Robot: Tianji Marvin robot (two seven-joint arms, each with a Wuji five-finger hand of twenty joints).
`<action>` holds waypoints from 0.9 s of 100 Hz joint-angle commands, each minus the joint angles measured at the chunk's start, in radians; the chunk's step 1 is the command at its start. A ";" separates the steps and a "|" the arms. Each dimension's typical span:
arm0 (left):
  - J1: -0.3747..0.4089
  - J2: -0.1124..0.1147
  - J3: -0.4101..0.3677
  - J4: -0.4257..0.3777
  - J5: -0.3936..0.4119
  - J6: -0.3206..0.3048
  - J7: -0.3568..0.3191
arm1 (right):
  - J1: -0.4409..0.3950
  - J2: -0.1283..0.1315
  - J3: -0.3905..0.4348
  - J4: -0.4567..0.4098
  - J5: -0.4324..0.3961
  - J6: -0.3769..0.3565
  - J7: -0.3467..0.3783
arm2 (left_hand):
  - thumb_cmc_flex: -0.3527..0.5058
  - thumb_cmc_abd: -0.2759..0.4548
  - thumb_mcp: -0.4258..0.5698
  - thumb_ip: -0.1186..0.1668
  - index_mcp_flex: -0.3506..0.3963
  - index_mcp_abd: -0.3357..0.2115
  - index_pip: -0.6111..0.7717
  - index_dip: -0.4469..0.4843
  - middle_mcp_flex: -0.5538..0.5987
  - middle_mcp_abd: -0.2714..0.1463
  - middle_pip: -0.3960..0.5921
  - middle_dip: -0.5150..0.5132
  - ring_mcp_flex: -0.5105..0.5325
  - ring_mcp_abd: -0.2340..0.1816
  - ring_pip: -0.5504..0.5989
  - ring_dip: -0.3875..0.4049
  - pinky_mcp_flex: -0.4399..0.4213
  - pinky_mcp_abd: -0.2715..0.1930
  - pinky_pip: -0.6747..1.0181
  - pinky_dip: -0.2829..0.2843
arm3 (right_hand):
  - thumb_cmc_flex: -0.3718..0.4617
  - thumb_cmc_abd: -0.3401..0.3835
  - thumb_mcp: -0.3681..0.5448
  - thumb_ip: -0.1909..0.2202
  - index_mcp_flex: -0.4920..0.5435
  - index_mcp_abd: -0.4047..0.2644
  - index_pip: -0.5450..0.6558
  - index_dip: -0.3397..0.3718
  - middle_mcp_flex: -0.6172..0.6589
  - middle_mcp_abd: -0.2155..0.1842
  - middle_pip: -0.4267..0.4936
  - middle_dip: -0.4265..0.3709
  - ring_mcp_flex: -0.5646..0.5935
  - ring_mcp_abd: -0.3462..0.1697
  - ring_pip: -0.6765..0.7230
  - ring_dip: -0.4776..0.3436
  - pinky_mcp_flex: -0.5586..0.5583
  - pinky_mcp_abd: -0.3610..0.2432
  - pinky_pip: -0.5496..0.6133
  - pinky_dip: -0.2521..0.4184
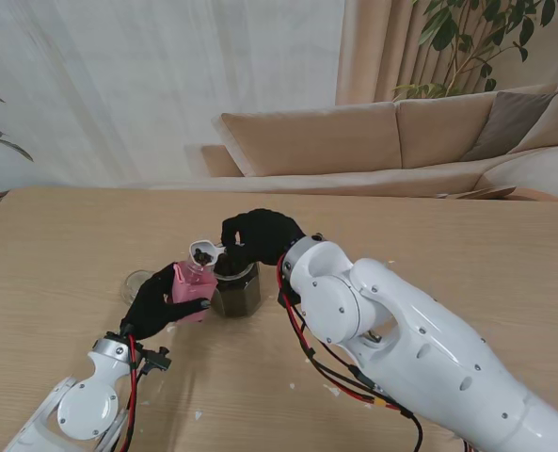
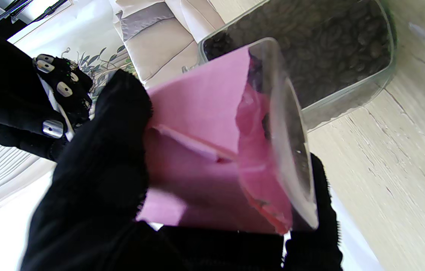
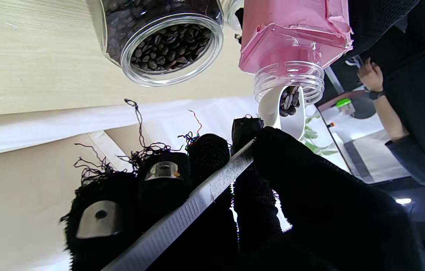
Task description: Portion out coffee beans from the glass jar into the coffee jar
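Now, left side first. My left hand is wrapped around the pink coffee jar, lifted off the wooden table and tilted so its open mouth points up and toward my right. In the left wrist view my fingers press the pink label while the thumb sits on the far side of the clear base; the coffee jar fills most of that view. Just beyond my left hand, farther from me, a clear round object lies on the table; I cannot tell what it is.

Middle. A white scoop loaded with dark beans sits right at the coffee jar's mouth. The right wrist view shows the scoop bowl touching the threaded rim of the coffee jar, beans still in it.

Right of that, the glass jar stands upright on the table, lid off, nearly full of beans, just beside the coffee jar. Glass jar mouth open in the right wrist view as well.

My right hand hovers over the glass jar, fingers closed on the scoop's ribbed white handle, pinched between thumb and fingers.
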 commanded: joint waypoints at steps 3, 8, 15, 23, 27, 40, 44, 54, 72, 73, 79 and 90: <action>0.004 -0.008 0.003 -0.011 -0.003 0.003 -0.013 | -0.014 -0.001 -0.005 -0.007 -0.018 -0.013 0.003 | 0.283 0.164 0.253 0.010 0.068 -0.205 0.194 0.061 0.060 -0.128 0.109 0.068 -0.013 -0.019 0.002 0.004 0.004 -0.020 0.005 0.007 | 0.043 0.019 0.008 0.046 0.019 -0.003 0.035 0.002 0.032 -0.014 0.047 0.017 0.024 0.020 0.044 0.011 0.025 -0.013 0.208 0.008; 0.004 -0.008 0.004 -0.012 -0.004 0.004 -0.013 | -0.016 -0.002 -0.008 -0.006 -0.030 -0.018 -0.003 | 0.282 0.164 0.253 0.010 0.068 -0.206 0.195 0.061 0.060 -0.129 0.109 0.068 -0.013 -0.020 0.002 0.004 0.004 -0.021 0.005 0.007 | 0.043 0.019 0.008 0.046 0.019 -0.003 0.035 0.002 0.032 -0.014 0.047 0.017 0.024 0.019 0.044 0.011 0.025 -0.013 0.208 0.008; 0.004 -0.007 0.006 -0.013 -0.005 0.005 -0.015 | -0.019 -0.003 -0.015 -0.005 -0.049 -0.025 -0.014 | 0.283 0.165 0.253 0.010 0.068 -0.205 0.195 0.061 0.060 -0.129 0.109 0.068 -0.014 -0.019 0.002 0.004 0.004 -0.021 0.005 0.007 | 0.043 0.019 0.008 0.046 0.019 -0.005 0.035 0.003 0.032 -0.014 0.047 0.017 0.024 0.019 0.044 0.011 0.025 -0.013 0.208 0.007; 0.004 -0.007 0.007 -0.014 -0.007 0.005 -0.015 | -0.022 -0.005 -0.023 -0.003 -0.074 -0.031 -0.027 | 0.282 0.164 0.253 0.010 0.068 -0.205 0.195 0.061 0.060 -0.129 0.109 0.068 -0.013 -0.020 0.002 0.004 0.004 -0.021 0.005 0.007 | 0.042 0.019 0.007 0.046 0.020 -0.006 0.036 0.003 0.032 -0.014 0.046 0.017 0.025 0.017 0.043 0.010 0.026 -0.014 0.209 0.007; 0.004 -0.008 0.008 -0.015 -0.008 0.006 -0.015 | -0.024 -0.006 -0.027 -0.002 -0.093 -0.035 -0.035 | 0.283 0.164 0.253 0.010 0.068 -0.205 0.194 0.060 0.061 -0.129 0.109 0.068 -0.013 -0.020 0.002 0.003 0.004 -0.021 0.005 0.007 | 0.042 0.019 0.008 0.046 0.019 -0.006 0.035 0.003 0.033 -0.015 0.047 0.017 0.026 0.015 0.043 0.010 0.027 -0.014 0.209 0.007; 0.004 -0.008 0.011 -0.016 -0.011 0.009 -0.013 | -0.035 -0.009 -0.039 -0.002 -0.150 -0.045 -0.069 | 0.283 0.164 0.253 0.010 0.068 -0.205 0.194 0.060 0.060 -0.130 0.109 0.068 -0.014 -0.019 0.002 0.003 0.004 -0.021 0.005 0.006 | 0.041 0.018 0.009 0.046 0.019 -0.006 0.035 0.003 0.033 -0.015 0.046 0.017 0.027 0.012 0.041 0.009 0.029 -0.016 0.209 0.006; 0.004 -0.009 0.011 -0.017 -0.013 0.010 -0.013 | -0.038 -0.010 -0.043 -0.002 -0.177 -0.048 -0.081 | 0.283 0.164 0.253 0.010 0.068 -0.205 0.195 0.060 0.060 -0.128 0.109 0.068 -0.014 -0.019 0.002 0.003 0.004 -0.021 0.005 0.006 | 0.041 0.018 0.010 0.046 0.019 -0.007 0.035 0.003 0.034 -0.016 0.046 0.017 0.028 0.011 0.041 0.009 0.029 -0.016 0.209 0.005; 0.004 -0.009 0.013 -0.018 -0.014 0.010 -0.014 | -0.047 -0.011 -0.051 -0.003 -0.229 -0.053 -0.108 | 0.283 0.164 0.252 0.010 0.068 -0.205 0.195 0.060 0.060 -0.129 0.109 0.068 -0.013 -0.020 0.002 0.003 0.004 -0.020 0.005 0.006 | 0.039 0.016 0.011 0.046 0.020 -0.008 0.036 0.003 0.034 -0.017 0.046 0.017 0.030 0.009 0.040 0.009 0.032 -0.019 0.209 0.003; 0.005 -0.009 0.013 -0.019 -0.015 0.010 -0.014 | -0.058 -0.014 -0.067 -0.004 -0.316 -0.057 -0.154 | 0.282 0.164 0.252 0.010 0.068 -0.205 0.195 0.060 0.060 -0.130 0.109 0.068 -0.014 -0.020 0.002 0.003 0.003 -0.021 0.005 0.006 | 0.036 0.016 0.012 0.045 0.021 -0.011 0.036 0.003 0.035 -0.016 0.045 0.017 0.031 0.008 0.040 0.008 0.034 -0.021 0.209 0.001; 0.005 -0.009 0.013 -0.019 -0.015 0.010 -0.014 | -0.059 -0.014 -0.068 -0.004 -0.321 -0.057 -0.156 | 0.283 0.164 0.252 0.010 0.068 -0.205 0.195 0.060 0.060 -0.129 0.109 0.068 -0.014 -0.020 0.002 0.003 0.004 -0.021 0.005 0.006 | 0.036 0.016 0.013 0.045 0.021 -0.012 0.036 0.003 0.035 -0.016 0.045 0.017 0.031 0.008 0.040 0.008 0.035 -0.021 0.210 0.000; 0.005 -0.009 0.013 -0.019 -0.015 0.009 -0.014 | -0.061 -0.014 -0.073 -0.003 -0.345 -0.058 -0.171 | 0.282 0.164 0.252 0.010 0.068 -0.205 0.195 0.060 0.060 -0.129 0.109 0.068 -0.013 -0.020 0.003 0.003 0.004 -0.021 0.005 0.006 | 0.036 0.015 0.014 0.045 0.021 -0.012 0.036 0.004 0.036 -0.016 0.045 0.017 0.033 0.004 0.038 0.007 0.036 -0.023 0.210 -0.001; 0.005 -0.009 0.012 -0.019 -0.015 0.009 -0.013 | -0.063 -0.014 -0.081 -0.004 -0.381 -0.059 -0.184 | 0.283 0.165 0.252 0.011 0.069 -0.205 0.195 0.060 0.060 -0.129 0.109 0.068 -0.013 -0.020 0.002 0.003 0.005 -0.021 0.005 0.006 | 0.033 0.015 0.016 0.045 0.021 -0.014 0.036 0.004 0.038 -0.017 0.043 0.017 0.036 0.002 0.037 0.006 0.040 -0.027 0.212 -0.005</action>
